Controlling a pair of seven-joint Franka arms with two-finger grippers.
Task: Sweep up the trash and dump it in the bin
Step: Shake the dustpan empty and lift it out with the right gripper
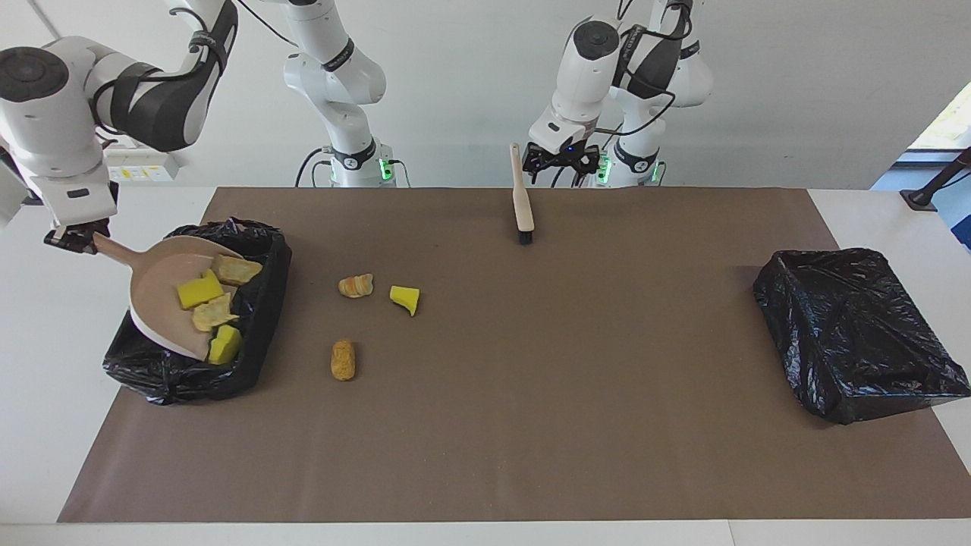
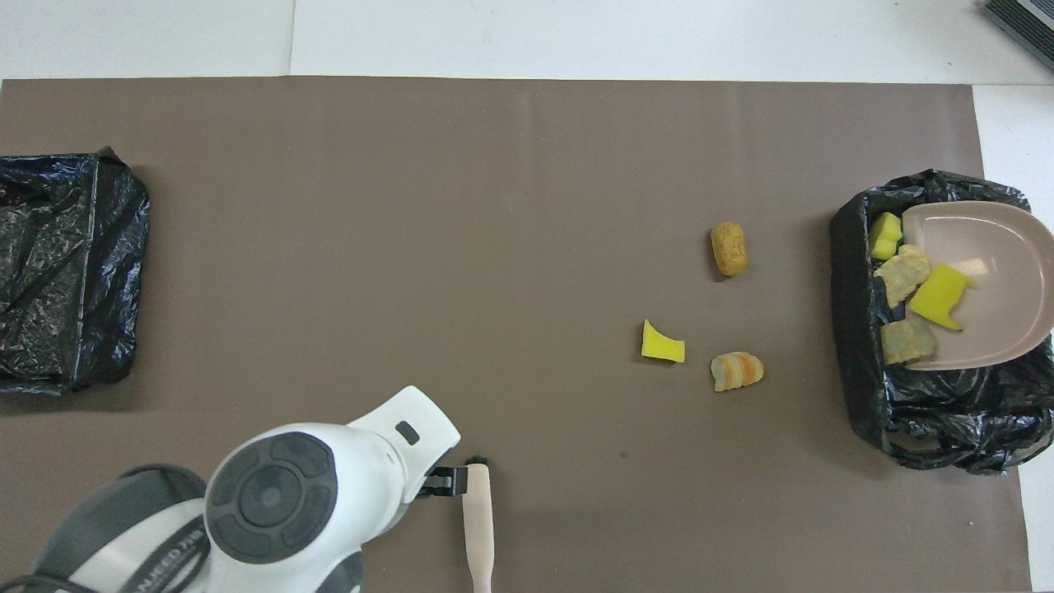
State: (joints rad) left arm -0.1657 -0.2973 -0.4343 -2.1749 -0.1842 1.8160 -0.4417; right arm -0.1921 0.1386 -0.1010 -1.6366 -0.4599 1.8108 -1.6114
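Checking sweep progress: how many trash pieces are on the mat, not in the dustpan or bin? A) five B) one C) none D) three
D: a bread roll, a striped bread piece and a yellow sponge chunk lie on the brown mat; the rest are sliding off the dustpan.

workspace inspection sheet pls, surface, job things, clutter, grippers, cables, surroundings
surface: brown mat over a white table.
job's things: tilted beige plastic dustpan tipping yellow foam chunks and tan bread pieces into the black-bag-lined bin at the right arm's end; three loose pieces lie on the mat beside that bin; beige hand brush lies on the mat near the robots.
clutter: second black-lined bin at the left arm's end.
grippers: right gripper shut on the dustpan handle; left gripper open beside the brush, not holding it.
cables: black cables at the arm bases.
surroundings: white wall.
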